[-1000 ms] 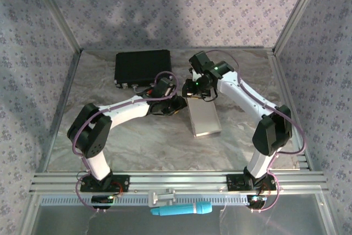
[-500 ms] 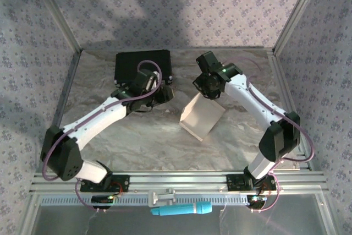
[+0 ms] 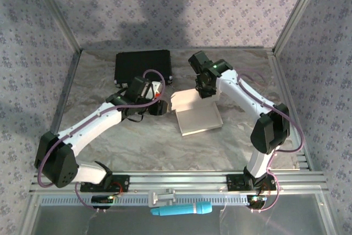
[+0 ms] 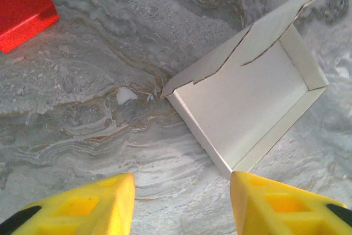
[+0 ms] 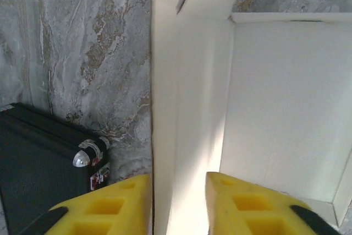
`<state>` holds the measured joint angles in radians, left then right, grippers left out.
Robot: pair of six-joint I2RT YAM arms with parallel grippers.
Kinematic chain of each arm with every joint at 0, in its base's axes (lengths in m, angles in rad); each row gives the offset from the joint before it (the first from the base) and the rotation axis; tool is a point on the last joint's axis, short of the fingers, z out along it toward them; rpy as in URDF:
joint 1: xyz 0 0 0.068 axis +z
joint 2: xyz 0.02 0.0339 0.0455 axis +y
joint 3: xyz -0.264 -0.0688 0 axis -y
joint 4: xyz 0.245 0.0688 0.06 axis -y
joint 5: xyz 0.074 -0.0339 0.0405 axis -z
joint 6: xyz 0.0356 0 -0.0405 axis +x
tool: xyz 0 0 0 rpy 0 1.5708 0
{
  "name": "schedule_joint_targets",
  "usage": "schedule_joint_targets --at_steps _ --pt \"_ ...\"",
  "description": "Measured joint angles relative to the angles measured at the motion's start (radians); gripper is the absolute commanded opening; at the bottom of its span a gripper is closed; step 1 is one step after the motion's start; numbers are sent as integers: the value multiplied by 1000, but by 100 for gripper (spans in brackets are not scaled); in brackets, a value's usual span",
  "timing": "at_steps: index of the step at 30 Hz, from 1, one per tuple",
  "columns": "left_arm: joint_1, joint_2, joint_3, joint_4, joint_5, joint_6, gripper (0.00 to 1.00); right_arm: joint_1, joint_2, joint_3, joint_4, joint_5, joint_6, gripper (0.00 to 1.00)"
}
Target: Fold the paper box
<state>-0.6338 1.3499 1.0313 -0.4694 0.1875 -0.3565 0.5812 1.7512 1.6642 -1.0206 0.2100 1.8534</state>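
Shallow white box [image 3: 199,118] lies open mid-tabletop [image 3: 165,152], lid flap [image 5: 187,108] raised at its far side. Light, thin card, likely quick to crease, is best taken at the flap's edge. Right hand [image 5: 177,191] part-spread astride the flap; left hand [image 4: 181,191] spread, empty, near.

The paper box [image 3: 199,118] lies on the table [image 3: 231,147], right of my left gripper [image 4: 181,191]. The case [image 3: 143,67] sits behind that gripper.

Top external: high, looking down from near edge. Wrist views: close, downward. All share paper box [image 3: 199,118].
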Motion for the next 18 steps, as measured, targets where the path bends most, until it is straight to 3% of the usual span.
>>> schedule_joint_targets --at_steps 5,8,14,18 --pt "0 16 2 31 8 95 51 -6 -5 0 11 7 -112 49" --pt "0 48 4 59 8 143 52 -30 -35 -2 42 21 -283 54" --pt "5 96 5 125 29 222 52 -175 -268 -137 200 -49 -878 60" --pt "24 133 8 183 55 252 52 -313 -492 -358 304 -225 -1322 63"
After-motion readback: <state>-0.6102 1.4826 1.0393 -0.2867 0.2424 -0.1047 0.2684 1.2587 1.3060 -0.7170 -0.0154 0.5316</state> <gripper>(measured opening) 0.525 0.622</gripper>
